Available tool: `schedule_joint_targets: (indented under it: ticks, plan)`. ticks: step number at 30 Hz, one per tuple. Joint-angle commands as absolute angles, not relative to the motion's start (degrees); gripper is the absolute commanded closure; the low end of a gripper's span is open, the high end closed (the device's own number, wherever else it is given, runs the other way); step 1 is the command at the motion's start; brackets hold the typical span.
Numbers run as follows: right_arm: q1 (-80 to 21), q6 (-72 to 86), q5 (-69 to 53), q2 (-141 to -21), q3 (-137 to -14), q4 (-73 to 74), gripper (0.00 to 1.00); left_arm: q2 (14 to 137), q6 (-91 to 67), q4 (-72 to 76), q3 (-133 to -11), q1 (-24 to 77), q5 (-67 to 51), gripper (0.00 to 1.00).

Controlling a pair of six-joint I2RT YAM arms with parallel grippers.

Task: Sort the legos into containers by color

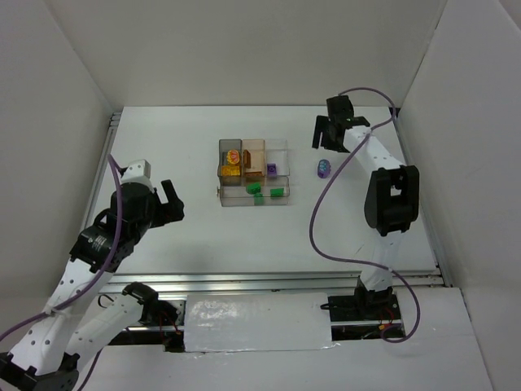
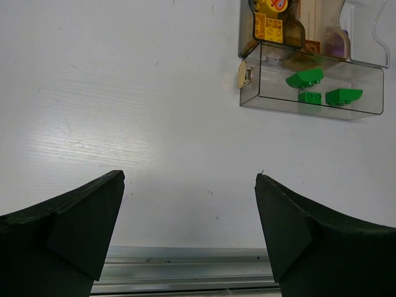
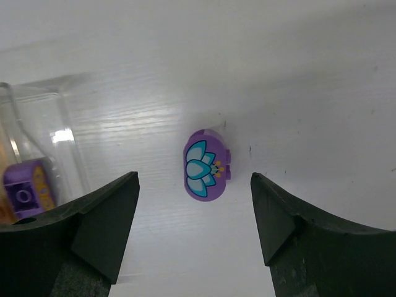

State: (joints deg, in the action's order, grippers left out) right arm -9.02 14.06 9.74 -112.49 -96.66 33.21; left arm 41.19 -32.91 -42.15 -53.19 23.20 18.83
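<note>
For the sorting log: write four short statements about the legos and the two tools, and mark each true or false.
1. A purple lego lies on the table, outside the tray. True.
2. The right tool is shut on that purple lego. False: it is open and the lego lies untouched on the table.
3. Three green legos lie in the tray's long compartment. True.
4. The left tool holds a yellow lego. False: it is open and empty, and the yellow lego sits in the grey-tinted compartment.
</note>
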Motion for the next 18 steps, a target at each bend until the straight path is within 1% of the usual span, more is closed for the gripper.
schedule_joint_targets:
  ticks: [1,8,12,15,18]
  plan:
    - [-9.3,11.5,10.5,-117.9,-99.2,38.4,0.20,40.3,-31.1,-39.6,-53.2,22.9,17.5,0.00]
    - [-8.2,12.1,7.1,-122.4,-99.3,37.6,0.20,40.7,-30.8,-39.5,-53.3,22.9,16.8,0.01]
    - [-6.9,14.0,5.8,-124.3,-101.1,39.0,0.22,40.5,-30.8,-39.5,-53.2,22.9,16.6,0.01]
    - [-6.7,13.8,5.7,-126.7,-104.5,42.7,0.25,40.3,-30.8,-39.4,-53.2,22.9,16.5,0.00]
    - [-6.3,13.3,5.2,-129.2,-109.2,47.0,0.36,40.2,-30.7,-39.4,-53.3,22.9,16.5,0.00]
